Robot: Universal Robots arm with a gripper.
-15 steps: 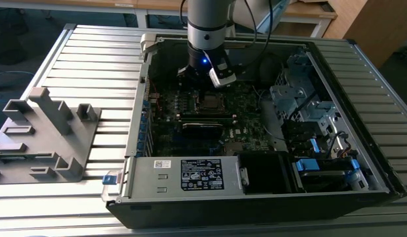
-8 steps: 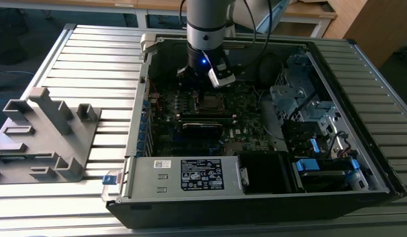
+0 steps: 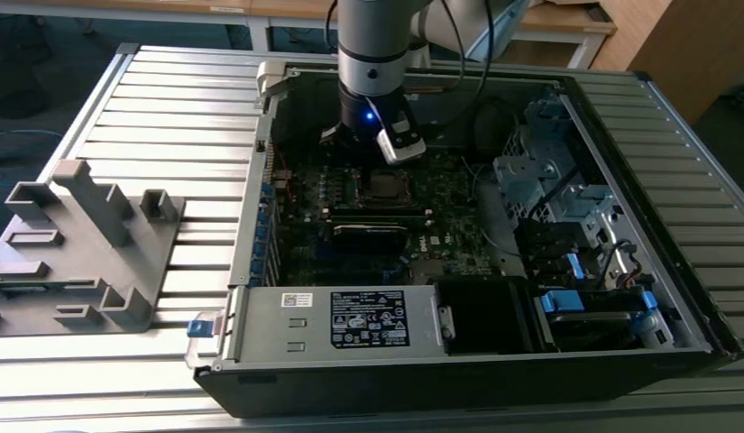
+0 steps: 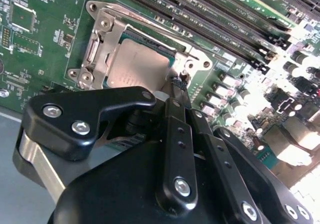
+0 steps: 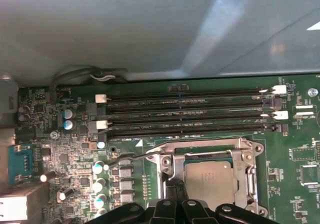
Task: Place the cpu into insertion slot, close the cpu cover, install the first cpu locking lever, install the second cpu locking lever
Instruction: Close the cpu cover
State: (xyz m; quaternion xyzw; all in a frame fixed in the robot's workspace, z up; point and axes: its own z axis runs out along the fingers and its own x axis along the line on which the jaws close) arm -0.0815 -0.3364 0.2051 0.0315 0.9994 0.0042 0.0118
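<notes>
Black gripper (image 4: 178, 86) has jaws together beside square silver metal cpu cover (image 4: 101, 36). Thin wire lever (image 5: 142, 155) seems springy; grip its bent end.

The bench (image 3: 167, 117) is topped with long ribbed metal slats running edge to edge, pale grey and gleaming under even, cool light, brightest near its far left corner. Beyond the bench's far edge stands a wooden table (image 3: 167, 9) on white legs (image 3: 261, 36), and a second wooden tabletop (image 3: 570, 20) lies toward the far right corner. Off that corner rises a light wooden cabinet panel (image 3: 684, 45). The floor (image 3: 47, 54) is dark blue-grey, with a thin blue cable (image 3: 11, 135) lying past the bench's left edge.
</notes>
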